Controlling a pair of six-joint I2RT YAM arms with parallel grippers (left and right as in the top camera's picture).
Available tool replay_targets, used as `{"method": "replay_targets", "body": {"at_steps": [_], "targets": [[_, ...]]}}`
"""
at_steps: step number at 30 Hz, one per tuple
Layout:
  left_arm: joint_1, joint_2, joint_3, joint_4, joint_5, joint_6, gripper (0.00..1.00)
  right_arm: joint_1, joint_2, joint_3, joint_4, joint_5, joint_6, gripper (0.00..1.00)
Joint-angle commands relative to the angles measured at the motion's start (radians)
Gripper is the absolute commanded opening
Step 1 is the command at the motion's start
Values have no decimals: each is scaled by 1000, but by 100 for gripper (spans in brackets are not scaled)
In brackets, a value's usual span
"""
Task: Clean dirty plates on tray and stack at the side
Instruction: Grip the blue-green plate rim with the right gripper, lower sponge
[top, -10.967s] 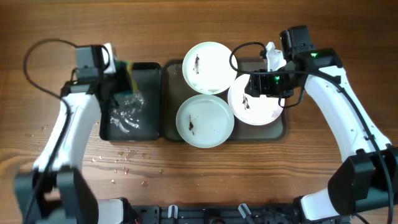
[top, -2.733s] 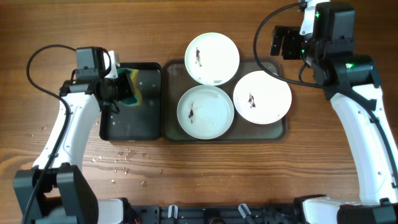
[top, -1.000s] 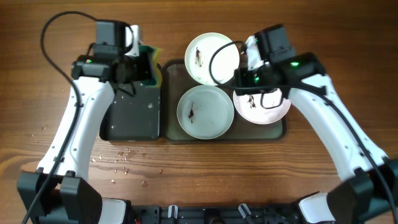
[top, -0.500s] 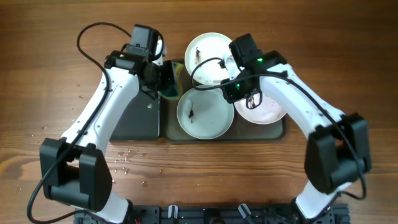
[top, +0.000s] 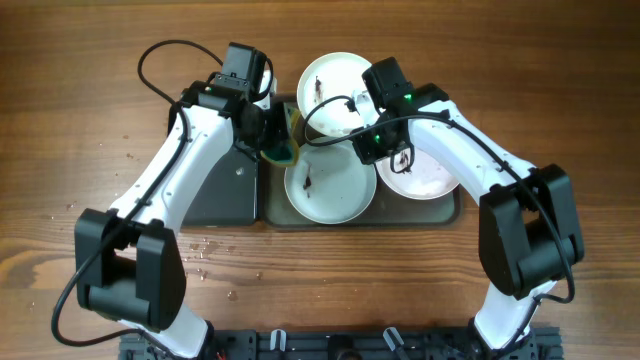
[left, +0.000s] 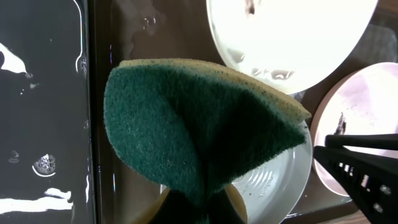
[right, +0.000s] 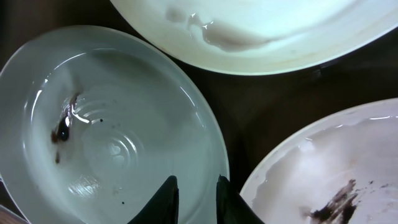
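Wooden table (top: 60, 150) with the dark-grey tray (top: 452, 215), on which all three smudged plates (top: 335, 85) lie. Since a second ago the green sponge (left: 199, 130), clamped in the left gripper (top: 270, 137), has been carried from the black tray (top: 215, 195) to the front plate (top: 325, 195). The right gripper (right: 196, 185) is set narrow at that plate's rim; a grip cannot be confirmed. Scrubbing is judged imminent.
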Motion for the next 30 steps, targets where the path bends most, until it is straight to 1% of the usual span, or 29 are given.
{"method": "replay_targets", "body": {"at_steps": [1,10,24,27,28,29,30], "targets": [[-3,18,9,-3,8,-17,4,3,13,-9,18,7,-31,22],[-33,25,8,-7,8,-17,4,2,20,-11,44,37,-40,23],[-47,26,7,-8,8,-17,4,2,45,-94,107,28,-36,22],[-47,27,6,-8,8,-17,4,2,45,-96,115,26,-35,15],[-47,27,6,-8,8,-17,4,2,45,-96,122,11,-35,12],[-47,27,6,-8,8,-17,4,2,45,-96,128,-8,-34,7],[-47,28,6,-10,7,-17,4,2,45,-96,134,-35,-26,4]]}}
